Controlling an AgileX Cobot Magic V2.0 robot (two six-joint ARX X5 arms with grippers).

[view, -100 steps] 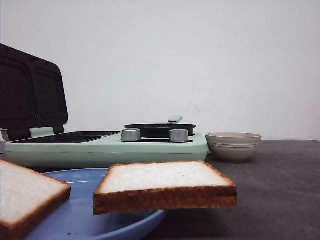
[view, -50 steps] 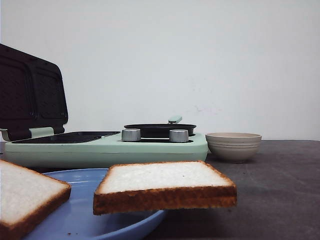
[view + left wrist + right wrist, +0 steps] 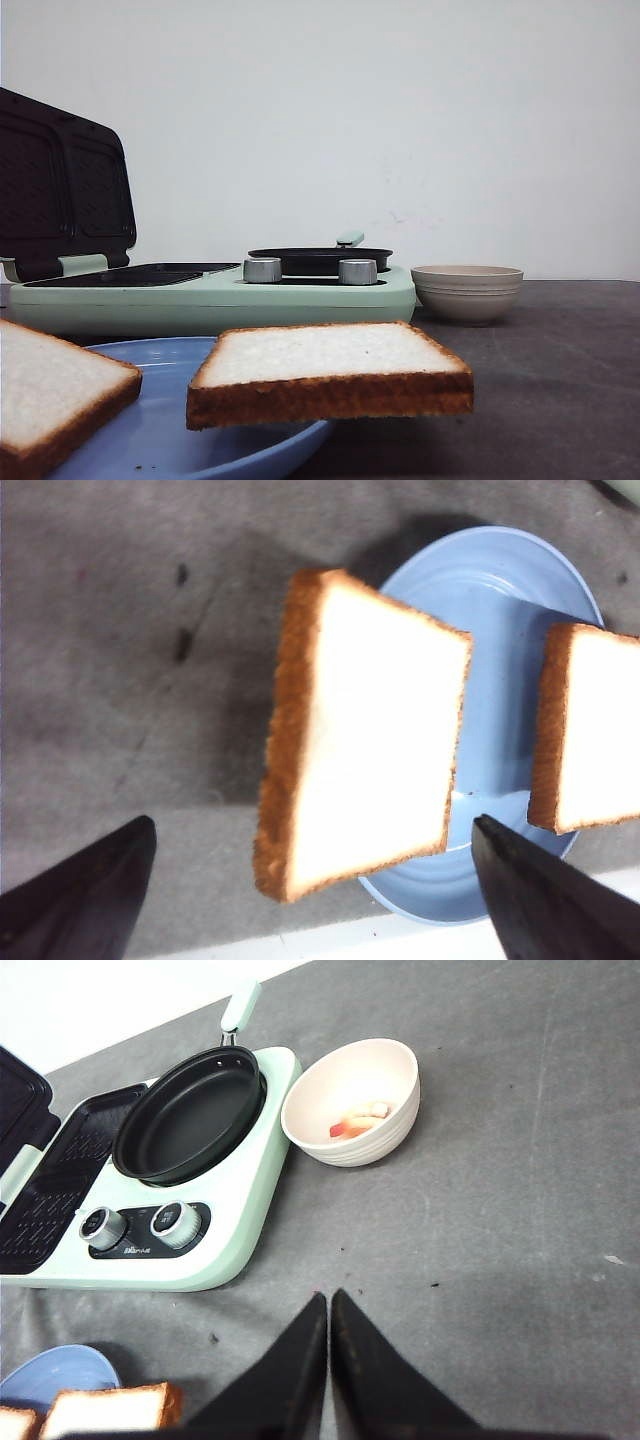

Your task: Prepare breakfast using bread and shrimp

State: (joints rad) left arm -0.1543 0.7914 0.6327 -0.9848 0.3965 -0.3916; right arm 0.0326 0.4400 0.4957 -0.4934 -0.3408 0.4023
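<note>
Nothing moves since earlier frames; front view unchanged. Two bread slices on blue plate (image 3: 160,435): right slice (image 3: 325,365) overhangs plate rim toward bare desk (image 3: 540,380), left slice (image 3: 50,395) cut by frame edge. Left hand (image 3: 310,880) spread wide above left slice, fingers (image 3: 85,885) well apart either side, not touching it. Right hand (image 3: 329,1305) pinched shut, empty, hovering over desk. Shrimp (image 3: 357,1123) lies in beige bowl (image 3: 385,1070), just beside green cooker (image 3: 210,295). Black pan (image 3: 190,1110) sits on cooker; lid (image 3: 60,185) stands open.
</note>
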